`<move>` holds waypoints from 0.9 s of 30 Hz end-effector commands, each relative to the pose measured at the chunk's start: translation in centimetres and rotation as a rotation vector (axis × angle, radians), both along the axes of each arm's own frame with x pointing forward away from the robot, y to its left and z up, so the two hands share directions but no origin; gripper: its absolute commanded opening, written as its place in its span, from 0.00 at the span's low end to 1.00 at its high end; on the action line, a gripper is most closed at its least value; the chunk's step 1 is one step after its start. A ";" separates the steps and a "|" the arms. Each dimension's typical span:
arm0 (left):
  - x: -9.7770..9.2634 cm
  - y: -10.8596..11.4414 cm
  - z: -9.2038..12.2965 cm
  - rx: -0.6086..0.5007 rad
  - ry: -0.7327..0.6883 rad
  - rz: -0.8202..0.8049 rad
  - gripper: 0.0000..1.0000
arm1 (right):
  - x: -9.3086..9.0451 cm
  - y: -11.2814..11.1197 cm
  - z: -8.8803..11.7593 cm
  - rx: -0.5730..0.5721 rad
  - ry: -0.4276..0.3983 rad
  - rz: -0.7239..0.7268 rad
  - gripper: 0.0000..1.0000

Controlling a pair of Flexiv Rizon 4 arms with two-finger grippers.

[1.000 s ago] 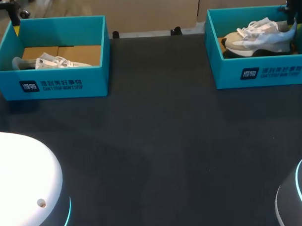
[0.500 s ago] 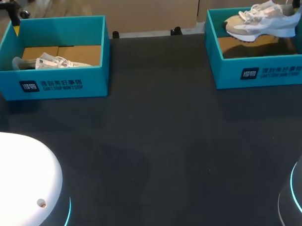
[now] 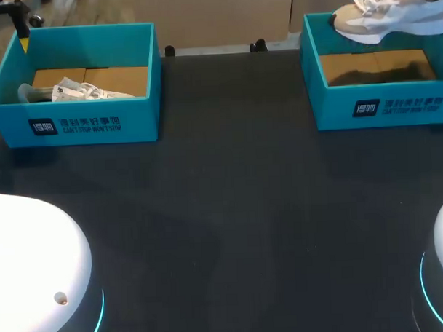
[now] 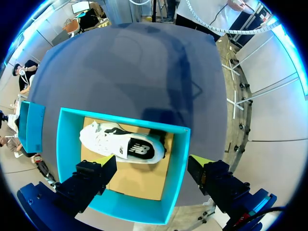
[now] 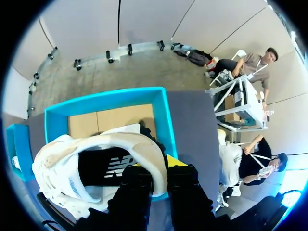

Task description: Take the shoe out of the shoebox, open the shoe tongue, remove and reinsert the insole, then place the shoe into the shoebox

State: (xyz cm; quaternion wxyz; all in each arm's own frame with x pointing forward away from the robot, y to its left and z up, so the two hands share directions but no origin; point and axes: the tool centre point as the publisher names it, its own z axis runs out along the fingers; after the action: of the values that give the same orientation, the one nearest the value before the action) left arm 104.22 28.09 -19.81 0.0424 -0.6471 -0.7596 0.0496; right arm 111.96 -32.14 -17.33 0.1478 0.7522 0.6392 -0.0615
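Observation:
A white and beige shoe [image 3: 391, 14] hangs in the air above the right teal shoebox [image 3: 379, 106], whose cardboard floor is bare. In the right wrist view my right gripper [image 5: 159, 168] is shut on the heel collar of this shoe [image 5: 86, 159], with the right shoebox [image 5: 110, 103] under it. The gripper itself is out of the head view. A second white shoe [image 3: 77, 91] lies in the left teal shoebox [image 3: 82, 123]. My left gripper [image 4: 151, 166] hovers wide open above that shoe [image 4: 120, 147] and touches nothing.
The two boxes stand at the far left and far right of the dark table [image 3: 230, 209]. The bases of my arms fill the near corners of the head view.
My right gripper has lifted the shoe up out of the right shoebox; it now hangs clear above the rim. The left arm and left box have not moved.

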 end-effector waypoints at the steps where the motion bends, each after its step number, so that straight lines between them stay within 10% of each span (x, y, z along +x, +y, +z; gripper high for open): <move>1: 0.0 0.0 0.0 0.002 0.001 -0.001 1.00 | -1.3 1.1 1.7 -0.006 -0.015 -0.007 0.00; 27: 0.0 0.0 0.0 0.002 0.001 -0.001 1.00 | -3.0 2.8 1.4 -0.041 -0.016 -0.008 0.00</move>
State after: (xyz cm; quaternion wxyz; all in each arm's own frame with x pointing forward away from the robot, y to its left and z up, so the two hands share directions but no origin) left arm 104.22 28.11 -19.81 0.0424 -0.6470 -0.7597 0.0496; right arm 109.61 -30.52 -15.89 0.1581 0.7522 0.6355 -0.0728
